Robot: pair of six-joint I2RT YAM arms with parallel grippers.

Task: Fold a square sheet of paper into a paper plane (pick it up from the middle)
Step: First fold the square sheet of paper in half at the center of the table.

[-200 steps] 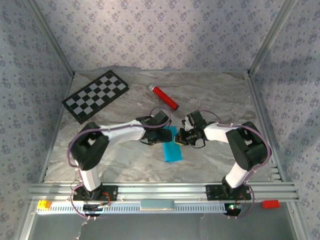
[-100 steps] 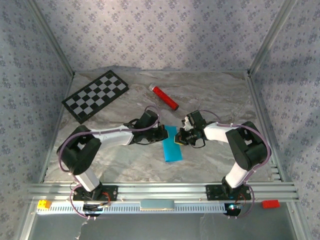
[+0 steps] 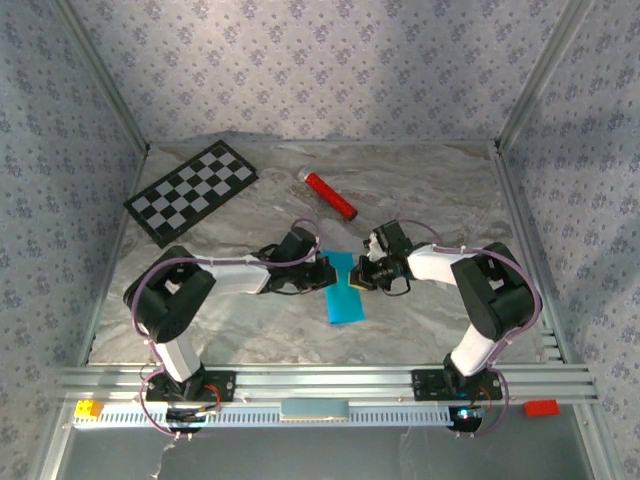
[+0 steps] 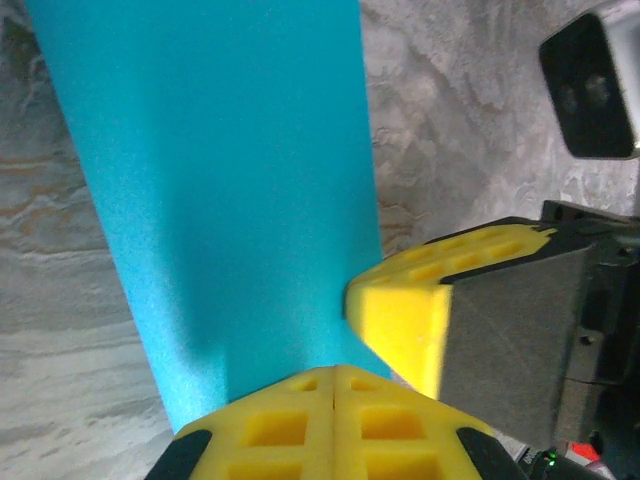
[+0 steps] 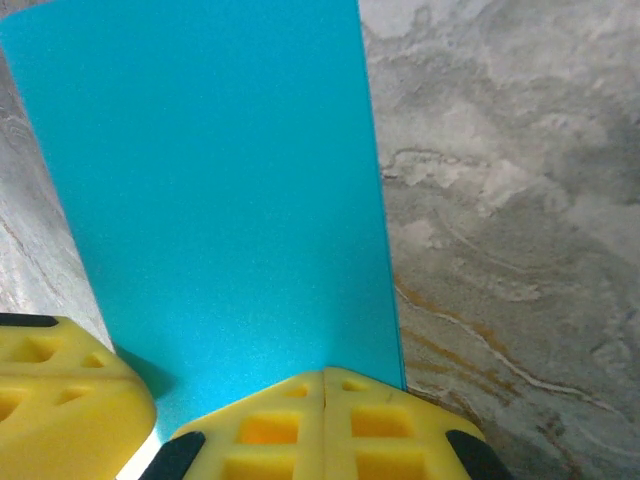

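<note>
Left pincer (image 3: 323, 272) back beside the unmoved square sheet of paper (image 3: 347, 300)

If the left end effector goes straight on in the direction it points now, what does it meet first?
Most likely the blue paper: the left end effector points down at it, tips at its edge. Depth is unclear.

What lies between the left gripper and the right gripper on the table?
The far end of the cyan paper lies between the left gripper and the right gripper, seen in the top view. Both pairs of jaws are shut.
</note>
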